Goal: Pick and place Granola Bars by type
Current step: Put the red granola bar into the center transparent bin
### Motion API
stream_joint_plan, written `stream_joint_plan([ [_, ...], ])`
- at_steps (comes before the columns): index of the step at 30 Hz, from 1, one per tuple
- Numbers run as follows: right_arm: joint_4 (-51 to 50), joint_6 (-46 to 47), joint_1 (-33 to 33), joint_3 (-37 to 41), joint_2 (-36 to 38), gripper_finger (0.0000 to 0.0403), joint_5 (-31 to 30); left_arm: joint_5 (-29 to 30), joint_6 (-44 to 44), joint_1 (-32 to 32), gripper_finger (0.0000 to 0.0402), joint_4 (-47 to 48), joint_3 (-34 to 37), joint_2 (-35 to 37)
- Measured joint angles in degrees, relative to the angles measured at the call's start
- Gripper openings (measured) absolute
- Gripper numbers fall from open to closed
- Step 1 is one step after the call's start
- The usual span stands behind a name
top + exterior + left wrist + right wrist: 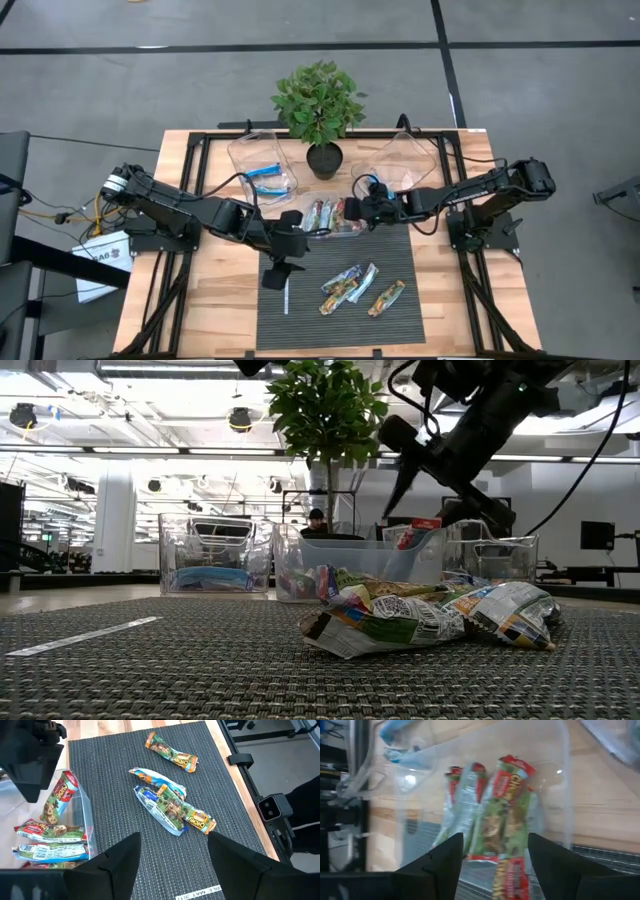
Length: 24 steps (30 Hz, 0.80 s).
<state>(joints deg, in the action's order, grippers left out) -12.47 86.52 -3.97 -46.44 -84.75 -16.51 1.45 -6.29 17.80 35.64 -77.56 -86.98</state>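
Several green-and-gold granola bars (350,285) lie in a loose heap on the dark mat (400,255), seen close in the left wrist view (172,805); one more bar (386,297) lies apart. Red-and-green bars (47,837) fill the middle clear tub (305,235). One of them (510,820) stands on end against the tub's wall. Blue bars (268,178) lie in the left tub. My right gripper (495,840) hangs open over the middle tub, with the standing bar's lower end showing between its fingers. My left gripper (172,840) hovers open above the mat, left of the heap.
A potted plant (320,100) stands at the far middle, just behind the tubs. The right clear tub (400,165) stands beside it. A thin white printed label lies at the mat's left edge. The mat's near strip is bare.
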Motion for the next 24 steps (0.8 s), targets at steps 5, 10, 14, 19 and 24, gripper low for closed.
stream_joint_plan([
  [5,5.08,-1.32,0.00,0.00,0.00,0.0221,-1.26,0.97,-1.86,0.00,0.0224,0.00,0.00,0.00],
  [10,11.20,-7.84,0.43,0.00,0.44,0.0217,-1.65,1.89,-3.65,0.00,0.0224,0.00,0.00,0.00],
  [14,15.34,-10.50,0.46,-0.01,0.88,0.0212,-0.17,2.13,-5.73,-0.02,0.0224,0.00,0.00,0.00],
  [19,16.33,-10.48,0.08,-0.02,1.74,0.0206,5.12,3.70,-7.92,-0.04,0.0224,-0.02,0.00,0.00],
  [24,15.72,-10.16,-1.24,-0.32,3.38,0.0199,9.93,4.11,-9.01,-0.07,0.0224,-0.22,0.00,0.00],
])
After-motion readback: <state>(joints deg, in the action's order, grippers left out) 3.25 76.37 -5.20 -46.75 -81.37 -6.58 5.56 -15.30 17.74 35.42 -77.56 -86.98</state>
